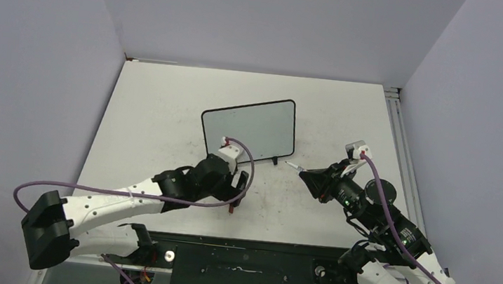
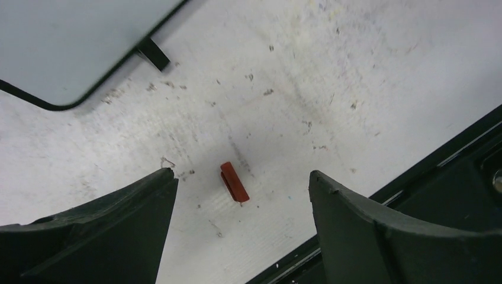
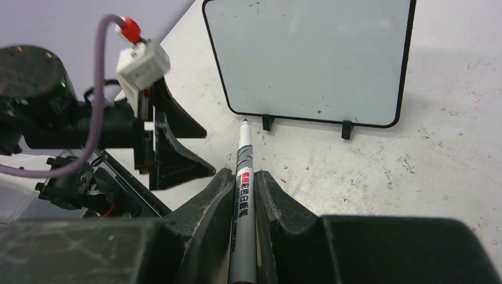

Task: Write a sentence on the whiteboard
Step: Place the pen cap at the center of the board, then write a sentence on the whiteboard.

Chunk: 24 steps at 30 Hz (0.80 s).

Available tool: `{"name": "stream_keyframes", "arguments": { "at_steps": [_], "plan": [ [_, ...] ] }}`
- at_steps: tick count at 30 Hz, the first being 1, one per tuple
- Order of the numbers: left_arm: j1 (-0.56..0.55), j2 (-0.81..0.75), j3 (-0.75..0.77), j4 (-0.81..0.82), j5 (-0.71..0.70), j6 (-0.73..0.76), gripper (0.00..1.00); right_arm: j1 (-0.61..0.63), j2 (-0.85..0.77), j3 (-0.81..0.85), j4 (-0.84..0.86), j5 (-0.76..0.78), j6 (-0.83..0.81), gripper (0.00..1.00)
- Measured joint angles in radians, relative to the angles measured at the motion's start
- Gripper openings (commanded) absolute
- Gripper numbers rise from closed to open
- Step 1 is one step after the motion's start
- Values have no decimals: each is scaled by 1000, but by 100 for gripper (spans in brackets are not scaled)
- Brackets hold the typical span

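Note:
The whiteboard (image 1: 248, 129) stands on its two black feet at mid-table; it also shows in the right wrist view (image 3: 308, 59) and the left wrist view (image 2: 71, 41). Its face is blank, and no sentence shows on it. My right gripper (image 3: 243, 173) is shut on a grey marker (image 3: 243, 148), uncapped, tip pointing at the board's lower right corner and a little short of it. In the top view this gripper (image 1: 306, 175) is right of the board. My left gripper (image 2: 243, 176) is open just above a small red cap (image 2: 234, 182) lying on the table.
The tabletop (image 1: 166, 119) is white and smudged with dark specks. A black strip (image 1: 243, 257) runs along the table's near edge, close to the red cap (image 1: 231, 209). Grey walls enclose the table on three sides. A metal rail (image 1: 397, 136) runs along the right edge.

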State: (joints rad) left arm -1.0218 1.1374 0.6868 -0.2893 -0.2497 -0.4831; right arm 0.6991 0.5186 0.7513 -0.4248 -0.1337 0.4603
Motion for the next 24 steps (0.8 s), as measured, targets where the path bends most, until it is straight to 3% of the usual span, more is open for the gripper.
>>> {"name": "stream_keyframes", "arguments": {
  "at_steps": [8, 13, 20, 24],
  "plan": [
    [255, -88, 153, -124, 151, 129, 80, 0, 0, 0, 0, 4, 2, 5],
    [507, -122, 174, -144, 314, 190, 80, 0, 0, 0, 2, 3, 11, 5],
    [832, -114, 174, -63, 634, 201, 80, 0, 1, -7, 13, -12, 23, 5],
    [955, -55, 174, 22, 782, 200, 79, 0, 1, -9, 25, -21, 23, 5]
  ]
}}
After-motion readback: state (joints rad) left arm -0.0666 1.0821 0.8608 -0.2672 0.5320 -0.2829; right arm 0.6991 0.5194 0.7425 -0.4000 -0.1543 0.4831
